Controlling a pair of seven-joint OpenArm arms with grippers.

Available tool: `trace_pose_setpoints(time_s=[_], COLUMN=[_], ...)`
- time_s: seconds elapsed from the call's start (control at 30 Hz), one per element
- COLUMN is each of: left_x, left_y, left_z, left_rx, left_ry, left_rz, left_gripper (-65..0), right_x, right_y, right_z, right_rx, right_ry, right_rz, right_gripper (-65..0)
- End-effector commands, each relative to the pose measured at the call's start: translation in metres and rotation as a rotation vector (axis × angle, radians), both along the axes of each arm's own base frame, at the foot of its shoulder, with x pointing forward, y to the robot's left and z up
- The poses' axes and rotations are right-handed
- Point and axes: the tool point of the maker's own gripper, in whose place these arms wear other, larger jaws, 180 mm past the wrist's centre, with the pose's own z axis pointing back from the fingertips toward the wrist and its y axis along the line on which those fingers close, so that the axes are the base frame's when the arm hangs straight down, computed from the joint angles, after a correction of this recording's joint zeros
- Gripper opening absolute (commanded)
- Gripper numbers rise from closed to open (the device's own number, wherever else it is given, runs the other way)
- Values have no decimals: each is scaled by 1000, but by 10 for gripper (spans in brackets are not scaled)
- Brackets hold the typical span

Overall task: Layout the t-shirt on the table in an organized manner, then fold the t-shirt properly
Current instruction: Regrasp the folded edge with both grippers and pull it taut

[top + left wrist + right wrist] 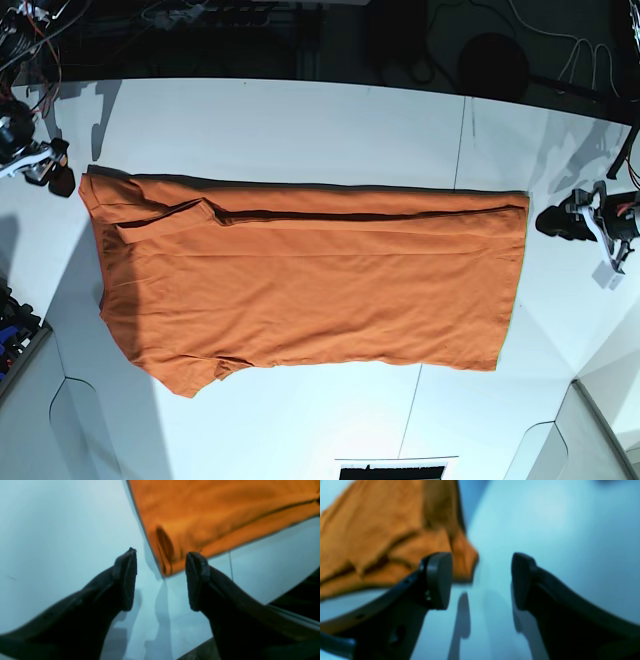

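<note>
Our left gripper (161,580) hangs partly open and empty by one table (300,110) end; our right gripper (481,580) likewise at the opposite end.

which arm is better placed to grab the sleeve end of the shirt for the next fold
Right. The right gripper hangs open just off the sleeve-end corner of the t-shirt. The left gripper, also open, sits beside the hem end.

The left gripper (161,577) has two matte black curved fingers (125,580) ending in flat, ridged pads. The right gripper (481,580) matches: black, with rounded grey-black pads and small screw holes along its finger (402,597). In the base view, white-and-black wrist housings trail red and black cables.
</note>
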Motion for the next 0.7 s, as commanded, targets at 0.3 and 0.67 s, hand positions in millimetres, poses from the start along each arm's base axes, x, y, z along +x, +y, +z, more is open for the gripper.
trace_pose_setpoints(time_s=[0.3, 0.67], left_x=[-4, -1], left_y=[-12, -41], left_z=[-10, -39], left_rx=[-29, -21], left_ry=[-6, -18], left_rz=[4, -3], left_gripper=[-312, -312], right_x=[1, 11], right_y=[8, 51], right_z=[-1, -18], right_rx=[28, 73], right_ry=[-34, -6], right_rz=[-21, 93], right_gripper=[-281, -281])
